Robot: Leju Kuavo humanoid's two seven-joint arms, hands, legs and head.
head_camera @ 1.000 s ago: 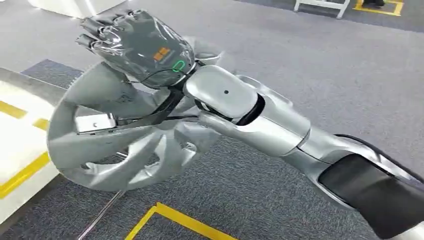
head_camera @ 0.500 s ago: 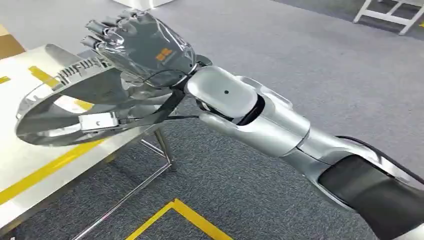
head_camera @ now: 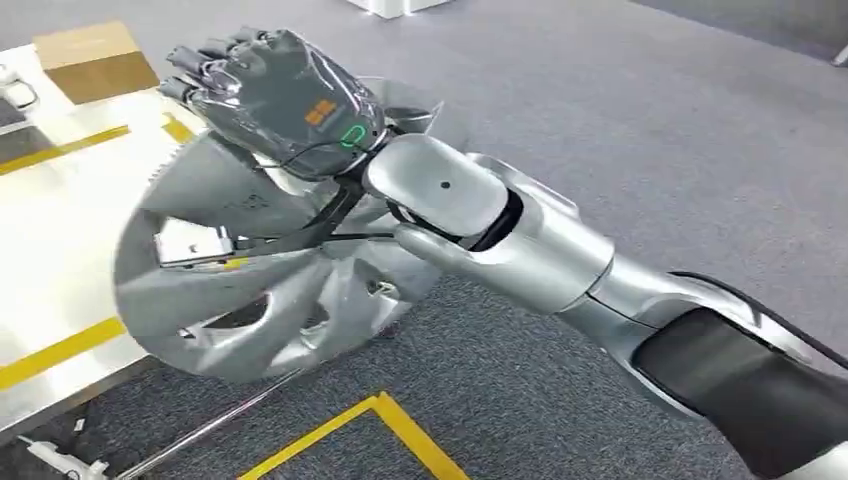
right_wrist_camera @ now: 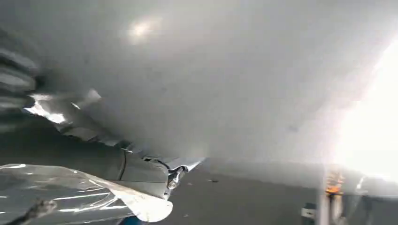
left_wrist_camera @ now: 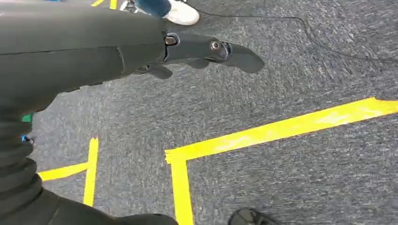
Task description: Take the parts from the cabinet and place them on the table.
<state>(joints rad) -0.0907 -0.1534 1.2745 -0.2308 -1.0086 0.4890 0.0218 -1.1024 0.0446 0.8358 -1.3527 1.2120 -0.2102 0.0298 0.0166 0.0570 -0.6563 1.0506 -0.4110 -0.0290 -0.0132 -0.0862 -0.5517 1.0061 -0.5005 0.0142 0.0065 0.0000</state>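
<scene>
A: Item one, far left: the counter (head_camera: 60, 230), steel-topped, with yellow tape lines, a brown box (head_camera: 95, 60) at its far corner, and thin metal legs under its near edge.

B: Item two?

A: The part (head_camera: 250, 290), a large grey spoked disc with a toothed rim. It hangs tilted, partly over the counter's right edge and partly over the carpet. The right hand (head_camera: 275, 95) is over its upper rim, fingers curled round it. It is held, not set down.

B: Risk on that entry?

A: Judged, not seen: the grip takes one edge of a wide, heavy-looking piece, so it could swing or slip. Released here, it would tip off the counter's edge onto the floor. Its low rim could also strike that edge on the way across. It wants carrying further left before lowering.

B: The other hand?

A: Left hand (left_wrist_camera: 206, 49), hanging over the floor, holding nothing, dark fingers stretched out and slightly apart.

B: Room?

A: Grey carpet (head_camera: 620, 120) marked with yellow tape corners (head_camera: 370, 415), a white fitting at the far edge. In the left wrist view, a person's shoe (left_wrist_camera: 180, 11) and a thin cable on the floor.
</scene>
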